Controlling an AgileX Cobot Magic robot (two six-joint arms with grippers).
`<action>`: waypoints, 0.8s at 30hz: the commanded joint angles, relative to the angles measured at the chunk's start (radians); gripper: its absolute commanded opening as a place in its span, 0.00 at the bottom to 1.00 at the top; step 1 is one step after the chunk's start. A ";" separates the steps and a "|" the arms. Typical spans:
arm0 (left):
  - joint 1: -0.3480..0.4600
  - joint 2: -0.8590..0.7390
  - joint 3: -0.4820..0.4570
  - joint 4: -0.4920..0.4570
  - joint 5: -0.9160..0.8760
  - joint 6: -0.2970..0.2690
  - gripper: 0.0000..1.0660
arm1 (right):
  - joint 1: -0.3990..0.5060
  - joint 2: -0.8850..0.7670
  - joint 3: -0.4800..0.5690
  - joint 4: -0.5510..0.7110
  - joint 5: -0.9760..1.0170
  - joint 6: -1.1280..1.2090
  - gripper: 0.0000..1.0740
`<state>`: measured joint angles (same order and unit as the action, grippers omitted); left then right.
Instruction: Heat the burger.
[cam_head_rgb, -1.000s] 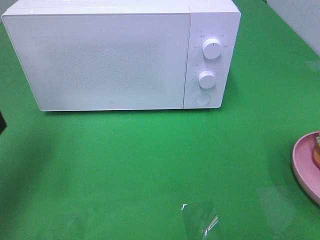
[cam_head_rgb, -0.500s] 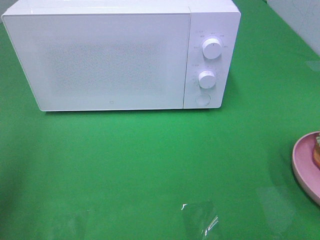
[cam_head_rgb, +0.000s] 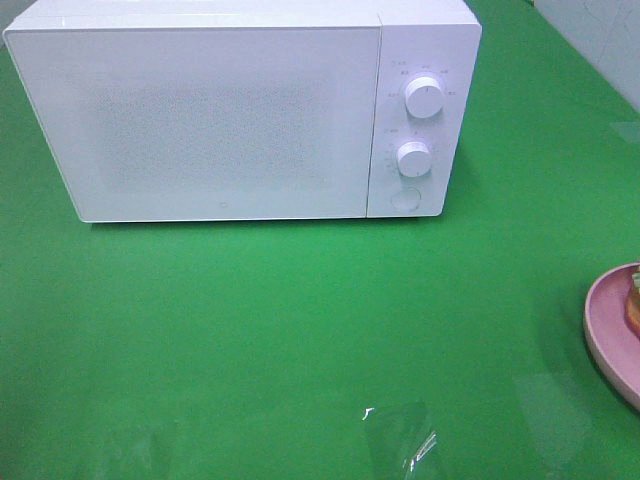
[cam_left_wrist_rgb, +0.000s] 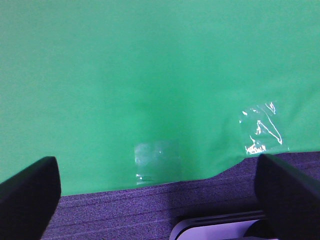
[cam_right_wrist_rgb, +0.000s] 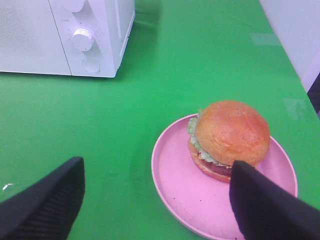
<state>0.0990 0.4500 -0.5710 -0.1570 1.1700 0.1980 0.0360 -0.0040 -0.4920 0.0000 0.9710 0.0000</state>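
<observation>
Sitting upright | burger (cam_right_wrist_rgb: 230, 136) bun-up | pink plate (cam_right_wrist_rgb: 175, 175) | no long axis

The scene is evenly and brightly lit from overhead, and colours are rendered strongly saturated. The white microwave (cam_head_rgb: 240, 110) is nearly overexposed, so its door texture is washed out; only a thin soft shadow is cast beneath it. Glare is caught on clear tape patches (cam_head_rgb: 400, 440) toward 6 o'clock of the green table cover (cam_head_rgb: 300, 320) in the exterior view. In the right wrist view a sheen is seen on the burger (cam_right_wrist_rgb: 230, 137), and the near dark fingers (cam_right_wrist_rgb: 45, 205) are rendered soft and out of focus.
</observation>
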 joint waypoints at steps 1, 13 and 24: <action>0.005 -0.103 0.027 0.007 -0.115 -0.001 0.92 | -0.007 -0.027 0.001 -0.010 -0.011 0.000 0.70; 0.005 -0.304 0.051 0.026 -0.095 -0.001 0.92 | -0.007 -0.027 0.001 -0.010 -0.011 0.000 0.70; 0.005 -0.473 0.052 0.017 -0.097 -0.003 0.92 | -0.007 -0.027 0.001 -0.010 -0.011 0.000 0.70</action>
<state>0.0990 -0.0030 -0.5230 -0.1330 1.0770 0.1980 0.0360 -0.0040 -0.4920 0.0000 0.9710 0.0000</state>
